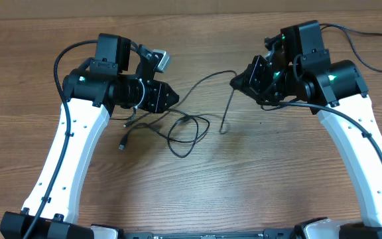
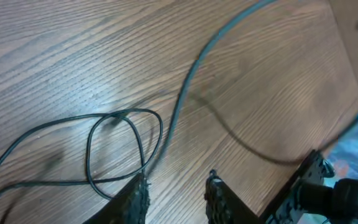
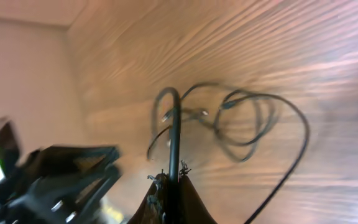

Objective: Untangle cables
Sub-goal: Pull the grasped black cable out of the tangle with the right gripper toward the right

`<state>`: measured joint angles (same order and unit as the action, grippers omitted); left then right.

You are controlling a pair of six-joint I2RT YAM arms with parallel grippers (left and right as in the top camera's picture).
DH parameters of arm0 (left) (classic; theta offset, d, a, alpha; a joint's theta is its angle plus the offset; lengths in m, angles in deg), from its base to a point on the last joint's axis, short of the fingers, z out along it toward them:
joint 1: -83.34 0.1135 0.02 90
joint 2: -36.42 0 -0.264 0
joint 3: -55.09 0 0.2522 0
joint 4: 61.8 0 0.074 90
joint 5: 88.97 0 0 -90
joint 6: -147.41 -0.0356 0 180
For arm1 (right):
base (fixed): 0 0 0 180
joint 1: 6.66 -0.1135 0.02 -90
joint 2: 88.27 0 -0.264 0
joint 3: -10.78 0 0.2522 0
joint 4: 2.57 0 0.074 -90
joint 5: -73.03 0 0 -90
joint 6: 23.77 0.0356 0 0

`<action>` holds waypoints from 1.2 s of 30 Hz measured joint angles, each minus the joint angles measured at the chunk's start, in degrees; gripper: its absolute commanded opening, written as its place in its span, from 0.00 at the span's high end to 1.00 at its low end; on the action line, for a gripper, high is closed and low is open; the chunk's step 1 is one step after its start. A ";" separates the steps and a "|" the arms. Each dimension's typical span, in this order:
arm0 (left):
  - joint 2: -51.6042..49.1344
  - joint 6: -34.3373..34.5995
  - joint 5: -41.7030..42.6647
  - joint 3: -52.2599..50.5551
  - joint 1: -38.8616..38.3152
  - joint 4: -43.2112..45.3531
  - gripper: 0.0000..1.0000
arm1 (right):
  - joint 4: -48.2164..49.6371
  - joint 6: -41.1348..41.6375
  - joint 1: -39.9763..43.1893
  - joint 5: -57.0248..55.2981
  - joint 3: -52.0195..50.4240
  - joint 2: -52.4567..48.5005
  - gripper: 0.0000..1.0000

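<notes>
Two tools flank the cables [image 1: 190,121], looped at centre of worktop [image 1: 197,199]: right tool [image 3: 171,177] clamped on one strand, left tool [image 2: 177,182] jaws apart, holding nothing. Risk: right pull w/o left pinning loop may tighten knot, drag bundle.

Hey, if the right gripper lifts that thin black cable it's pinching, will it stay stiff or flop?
Probably floppy: the cable curves away from the right gripper and lies in loose loops on the table. Likely light, being so thin. Lifting may drag the loops along, since strands cross there.
</notes>
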<state>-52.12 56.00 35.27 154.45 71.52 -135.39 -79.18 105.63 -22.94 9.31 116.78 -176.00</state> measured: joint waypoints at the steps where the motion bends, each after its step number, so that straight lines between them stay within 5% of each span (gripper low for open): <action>1: 0.00 0.00 0.00 0.04 -0.09 -0.22 0.64 | -0.39 -0.35 0.00 -1.18 0.00 0.00 0.96; 6: 0.00 -0.02 -0.04 0.04 -0.20 -1.90 0.55 | -4.42 -1.07 0.00 -9.05 0.00 0.00 0.96; 15: 0.00 0.15 -0.26 0.04 -0.20 -2.38 0.24 | -10.78 1.18 0.00 -27.76 0.00 0.00 0.96; 19: 0.00 0.24 -0.83 0.04 -0.20 -2.60 0.21 | -10.82 1.73 0.00 -31.56 0.00 0.00 0.96; 36: 0.00 5.57 -15.30 0.04 -0.20 -7.21 0.03 | -2.75 -1.81 0.17 -18.95 6.80 3.63 0.96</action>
<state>-52.12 61.58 19.97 154.50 71.33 -142.61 -81.94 103.82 -22.76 -9.64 123.58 -172.37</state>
